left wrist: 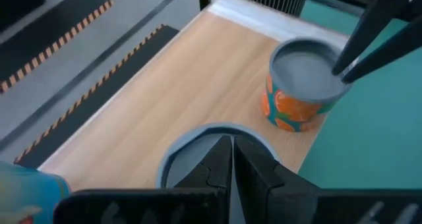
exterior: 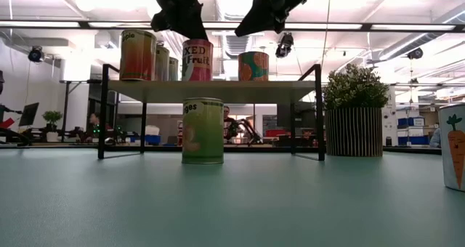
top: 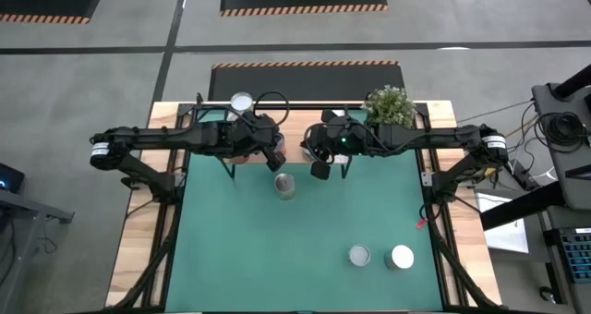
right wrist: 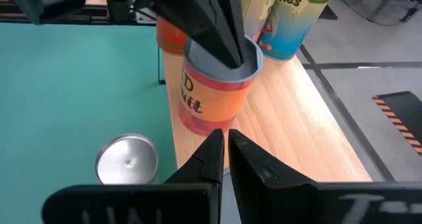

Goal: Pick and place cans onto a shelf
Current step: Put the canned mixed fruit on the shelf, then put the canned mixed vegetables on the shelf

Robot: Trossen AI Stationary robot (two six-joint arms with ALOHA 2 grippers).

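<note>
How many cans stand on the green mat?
3: one can just before the shelf, a second can and a third can side by side farther out. Arms may hide more.

On the shelf (exterior: 211,91), a red and pink can (exterior: 197,60) reads "XED Fruit", its first letters cut off. The green can (exterior: 203,130) on the table (exterior: 232,203) shows "ges". In the right wrist view, a blue can (right wrist: 290,16) ends in "rries".
</note>
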